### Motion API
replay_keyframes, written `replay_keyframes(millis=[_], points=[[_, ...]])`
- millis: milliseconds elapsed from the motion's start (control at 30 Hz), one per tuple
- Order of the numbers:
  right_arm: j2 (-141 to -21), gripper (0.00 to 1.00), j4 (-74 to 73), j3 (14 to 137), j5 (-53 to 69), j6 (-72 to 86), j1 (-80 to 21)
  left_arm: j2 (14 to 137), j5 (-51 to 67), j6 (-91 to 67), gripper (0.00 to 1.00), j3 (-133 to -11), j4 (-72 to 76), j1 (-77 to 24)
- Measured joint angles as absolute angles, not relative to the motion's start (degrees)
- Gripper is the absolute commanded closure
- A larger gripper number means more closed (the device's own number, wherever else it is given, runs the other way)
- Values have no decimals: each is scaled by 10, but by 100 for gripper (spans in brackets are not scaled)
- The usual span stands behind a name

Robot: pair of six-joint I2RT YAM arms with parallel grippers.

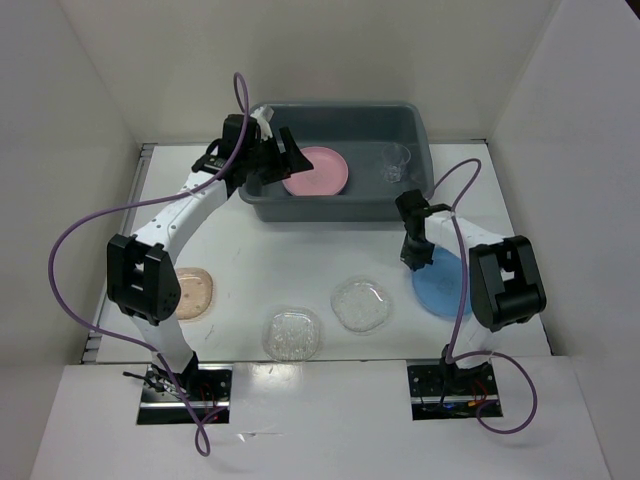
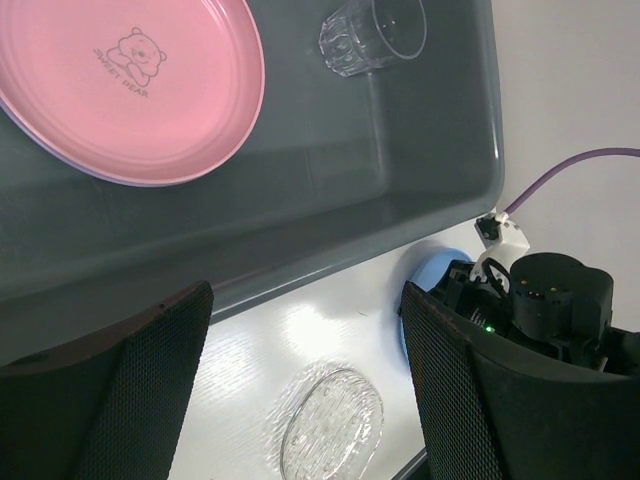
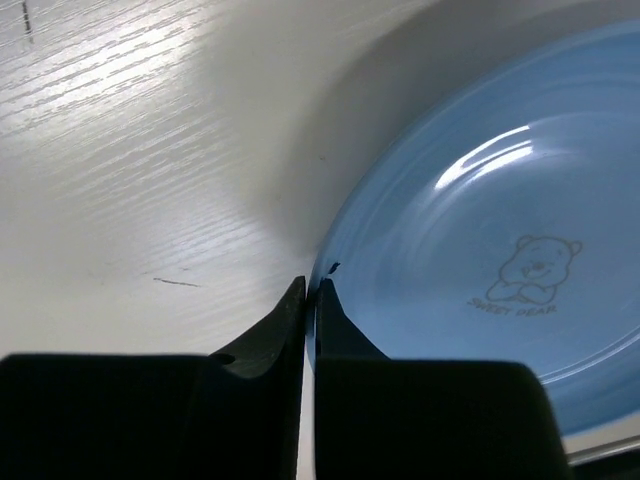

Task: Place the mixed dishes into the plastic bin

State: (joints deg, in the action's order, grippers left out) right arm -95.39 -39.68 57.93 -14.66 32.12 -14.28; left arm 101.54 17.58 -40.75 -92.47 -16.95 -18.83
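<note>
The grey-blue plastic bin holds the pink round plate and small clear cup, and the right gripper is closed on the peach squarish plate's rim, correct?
No: the right gripper is closed on the blue round plate's rim, as the right wrist view shows. The pink round plate and small clear cup are in the grey-blue plastic bin.

The large grey-blue plastic bin (image 1: 425, 135) lies just ahead of the jaws of the left gripper (image 2: 305, 300); in it, the pink round plastic plate (image 2: 120, 80) sits ahead to their left and the small clear cup (image 2: 375, 35) ahead to their right; a clear textured dish (image 2: 330, 430) lies on the white table (image 1: 300, 255) between those jaws, outside the bin; the blue round plastic plate (image 3: 500, 220) lies right of the jaws of the right gripper (image 3: 310, 288), its rim between their tips.
</note>
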Motion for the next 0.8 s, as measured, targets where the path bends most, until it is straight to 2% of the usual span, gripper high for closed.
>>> replay_keyframes(millis=[200,333,633,800], points=[[-950,100,-430,589,-179,322,-143,1015,173,-408,17,-924,-168,-188],[-934,100,-479,648,-183,322,-143,1014,169,-408,17,-924,-167,-188],[-928,100,-550,991,-190,289,-169,1005,164,-408,17,-924,-164,-188],[-1009,100,-573,1153,-194,257,-203,1002,126,-406,15,-924,-166,-188]])
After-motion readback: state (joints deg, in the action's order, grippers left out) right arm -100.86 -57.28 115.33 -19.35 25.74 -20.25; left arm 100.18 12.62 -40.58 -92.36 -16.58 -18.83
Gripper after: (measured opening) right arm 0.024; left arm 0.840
